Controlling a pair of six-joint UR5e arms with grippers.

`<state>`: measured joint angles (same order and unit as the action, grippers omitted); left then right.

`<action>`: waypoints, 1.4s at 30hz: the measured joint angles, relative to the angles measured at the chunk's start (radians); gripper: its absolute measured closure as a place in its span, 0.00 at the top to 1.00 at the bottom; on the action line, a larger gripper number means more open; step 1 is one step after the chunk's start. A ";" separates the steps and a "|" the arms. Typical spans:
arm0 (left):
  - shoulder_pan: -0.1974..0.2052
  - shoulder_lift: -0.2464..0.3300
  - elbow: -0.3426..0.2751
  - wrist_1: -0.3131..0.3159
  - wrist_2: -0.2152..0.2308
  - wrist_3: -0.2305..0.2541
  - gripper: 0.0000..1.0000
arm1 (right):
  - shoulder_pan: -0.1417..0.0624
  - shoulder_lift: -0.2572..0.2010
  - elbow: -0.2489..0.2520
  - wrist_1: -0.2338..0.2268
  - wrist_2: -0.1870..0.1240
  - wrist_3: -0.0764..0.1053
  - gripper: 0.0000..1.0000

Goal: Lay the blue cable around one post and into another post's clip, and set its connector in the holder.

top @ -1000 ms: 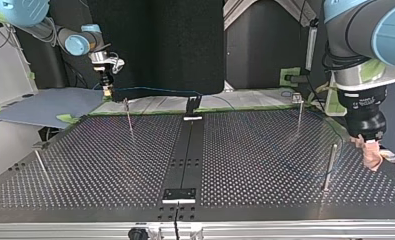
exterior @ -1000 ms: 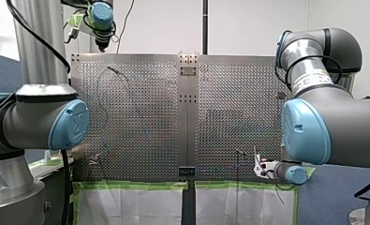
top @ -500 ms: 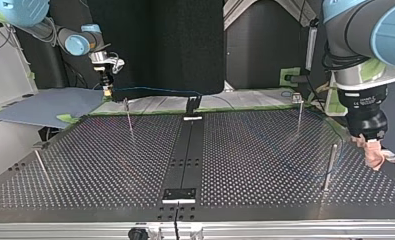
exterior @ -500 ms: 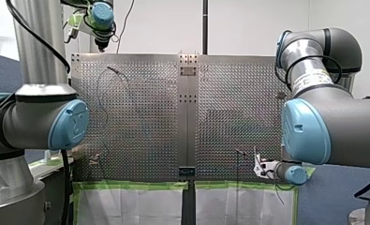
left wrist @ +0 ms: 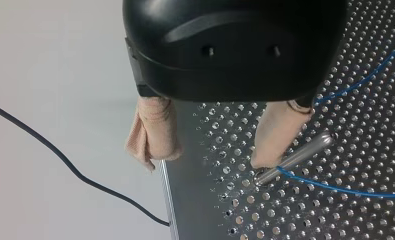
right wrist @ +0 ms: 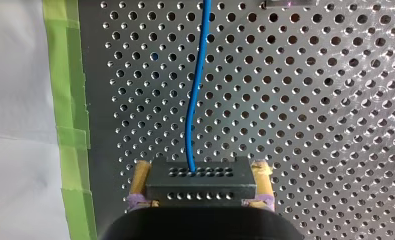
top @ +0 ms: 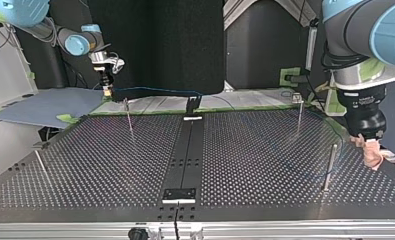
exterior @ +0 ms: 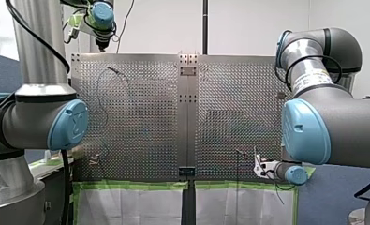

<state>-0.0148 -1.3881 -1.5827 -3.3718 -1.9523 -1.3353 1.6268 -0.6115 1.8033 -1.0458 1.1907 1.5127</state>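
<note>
Cable [right wrist: 195, 100], blue: thin, light and limp. It runs from the connector [right wrist: 201, 186] out over the perforated table [right wrist: 310, 100], and further along passes against a post [left wrist: 295, 157].
Connector, black block: rigid, and judged the surest place to hold. It is clamped between the pads of my right gripper [right wrist: 201, 172], near the taped table edge.
Left gripper [left wrist: 205, 160]: beige pads apart and empty, one just beside the post.
Handling: likely to sag or slip off posts unless kept taut.
</note>
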 joint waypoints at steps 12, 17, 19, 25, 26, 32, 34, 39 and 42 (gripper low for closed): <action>-0.005 0.003 -0.013 0.006 -0.002 -0.035 1.00 | 0.000 0.000 0.000 0.002 0.000 -0.001 0.00; -0.014 0.012 -0.053 0.041 0.031 -0.070 1.00 | 0.000 0.000 0.000 0.005 0.000 -0.001 0.00; -0.027 0.013 -0.072 0.060 0.049 -0.087 1.00 | 0.000 0.000 0.000 0.005 0.000 -0.001 0.00; -0.075 -0.015 -0.124 0.112 0.095 -0.137 1.00 | 0.000 0.000 0.000 0.003 0.000 -0.001 0.00; -0.083 -0.023 -0.132 0.120 0.095 -0.145 1.00 | 0.000 0.000 -0.001 0.003 0.000 -0.001 0.00; -0.139 -0.078 -0.189 0.177 0.054 -0.202 1.00 | -0.001 0.000 -0.001 0.005 0.002 -0.002 0.00; -0.158 -0.097 -0.208 0.195 0.037 -0.220 1.00 | -0.001 0.000 -0.001 0.005 0.003 -0.004 0.00; -0.199 -0.138 -0.249 0.236 -0.004 -0.261 1.00 | -0.001 0.000 -0.002 0.006 0.006 -0.010 0.00; -0.224 -0.163 -0.274 0.261 -0.029 -0.286 1.00 | -0.001 0.000 -0.002 0.006 0.007 -0.013 0.00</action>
<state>-0.2390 -1.5510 -1.8568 -3.1108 -1.9813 -1.6215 1.6262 -0.6115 1.8018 -1.0402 1.1977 1.4999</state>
